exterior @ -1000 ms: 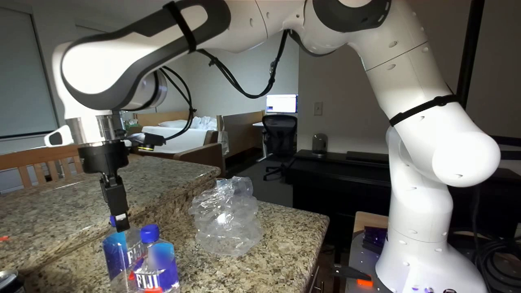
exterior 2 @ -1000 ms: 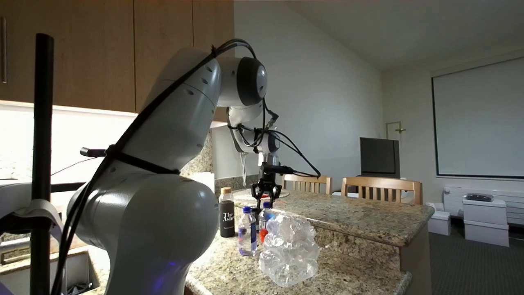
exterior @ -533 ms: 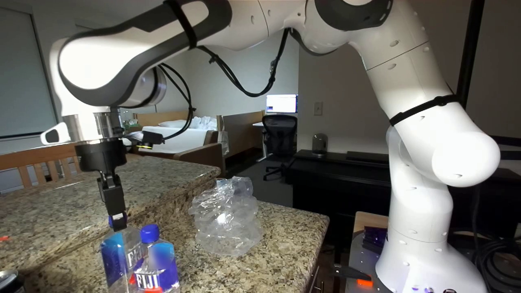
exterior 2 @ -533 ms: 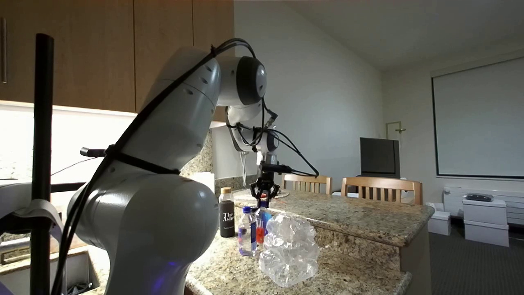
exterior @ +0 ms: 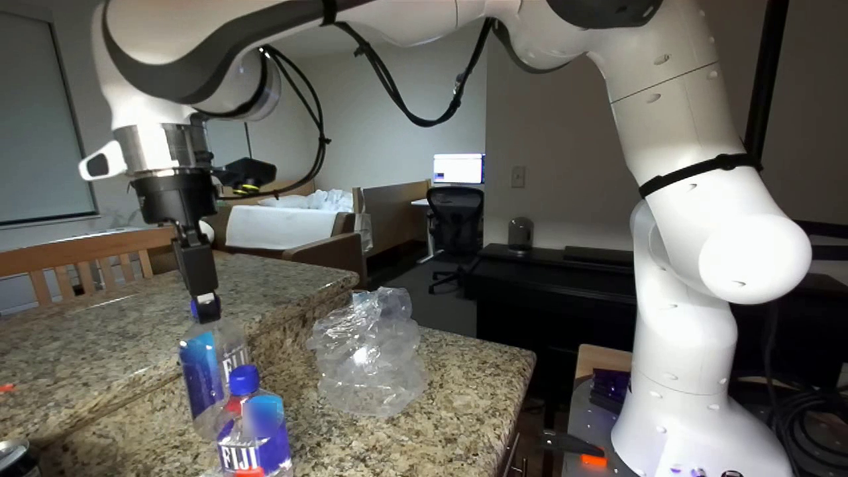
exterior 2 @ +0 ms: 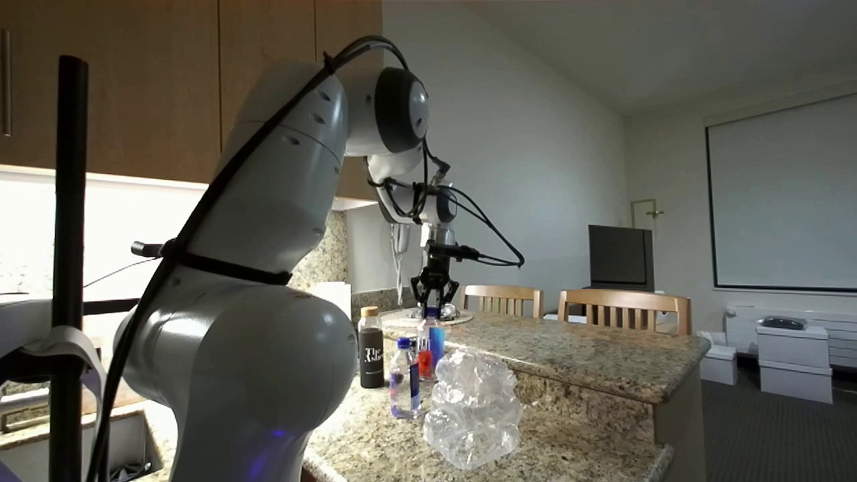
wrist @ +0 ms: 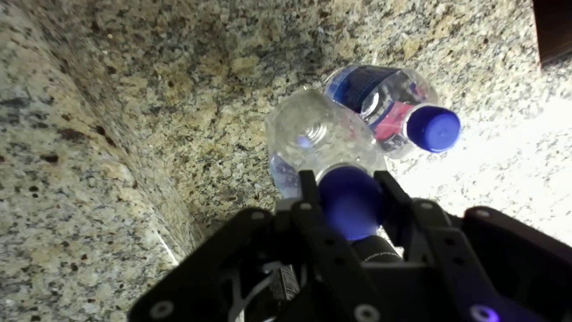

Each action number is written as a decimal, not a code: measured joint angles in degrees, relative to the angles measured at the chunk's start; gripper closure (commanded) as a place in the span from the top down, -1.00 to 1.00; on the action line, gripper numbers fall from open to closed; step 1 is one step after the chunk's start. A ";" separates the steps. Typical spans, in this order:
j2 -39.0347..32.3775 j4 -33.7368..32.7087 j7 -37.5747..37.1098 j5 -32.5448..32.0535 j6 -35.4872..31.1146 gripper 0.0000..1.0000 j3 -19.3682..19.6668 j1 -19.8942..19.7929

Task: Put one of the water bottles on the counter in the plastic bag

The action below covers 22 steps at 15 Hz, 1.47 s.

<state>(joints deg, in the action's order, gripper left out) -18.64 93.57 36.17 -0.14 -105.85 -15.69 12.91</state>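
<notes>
Bag (exterior 2: 472, 412) sits nearest on the worktop (exterior 2: 375, 438) in an exterior view; behind it stands a spare bottle (exterior 2: 404, 383); farther behind, the gripper (exterior 2: 433, 311) clamps the chosen bottle (exterior 2: 435, 345) by its cap (wrist: 351, 197); lifting seems in hand; next calls for carrying it above the bag

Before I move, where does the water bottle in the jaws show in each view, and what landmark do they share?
In an exterior view: the held bottle, at lower left.
In an exterior view: the held bottle, lower half, centred.
Wrist view: the held bottle, near centre, its cap between the jaws.
Shared landmark: the other water bottle, in all three.
</notes>
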 measured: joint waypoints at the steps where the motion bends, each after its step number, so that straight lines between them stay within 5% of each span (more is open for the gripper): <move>1: 1.09 -0.18 0.00 -0.03 1.10 -0.69 0.30 -0.17; 6: 6.38 -0.56 -0.06 -0.03 4.54 -0.69 2.01 -1.14; 7: 7.27 -0.55 -0.06 0.10 4.75 -0.29 2.29 -1.45; 11: 8.75 -0.54 -0.06 1.05 4.95 -0.29 2.77 -2.22; 12: 8.75 -0.47 -0.06 1.06 4.95 -0.69 2.77 -2.22; 22: 10.19 0.34 -1.23 -0.18 4.94 -0.69 5.29 -2.97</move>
<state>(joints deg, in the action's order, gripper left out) -8.45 93.91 34.94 -0.32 -100.92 -10.40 9.94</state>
